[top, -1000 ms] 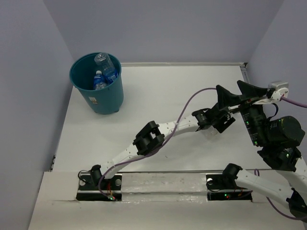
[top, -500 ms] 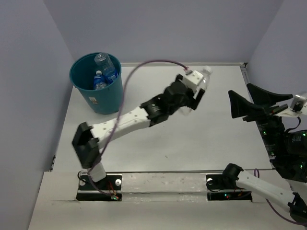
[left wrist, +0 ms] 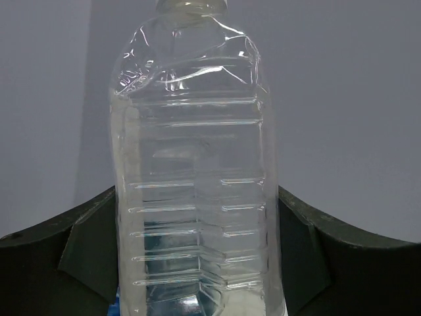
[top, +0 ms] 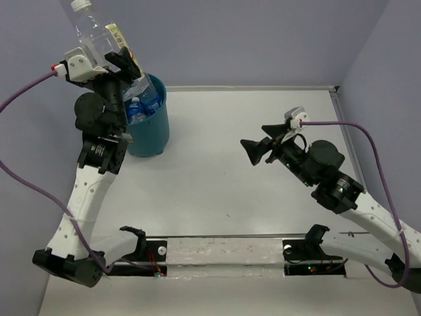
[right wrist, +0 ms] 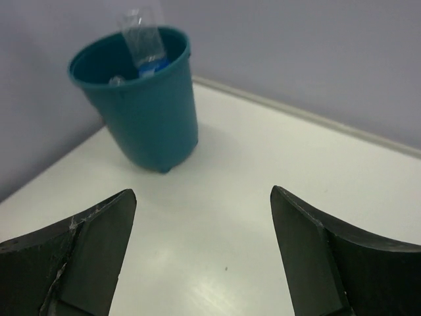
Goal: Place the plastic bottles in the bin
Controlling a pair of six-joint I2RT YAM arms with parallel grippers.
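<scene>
Two grippers inspected: your left gripper [left wrist: 197,260] is clamped on a clear white-capped bottle [left wrist: 194,131], both fingers pressed against its ribbed sides. It is raised high at 10 o'clock in the overhead view, cap end pointing away from the gripper, over the left side of the teal bin [top: 152,131] as that view shows it. Your bin stands on the white table [top: 230,191] toward its 10 o'clock corner and holds several blue-labelled bottles [top: 150,102], one reaching past the rim. Your right gripper [right wrist: 204,253] hangs at 3 o'clock, jaws spread wide with nothing between them, facing the bin.
</scene>
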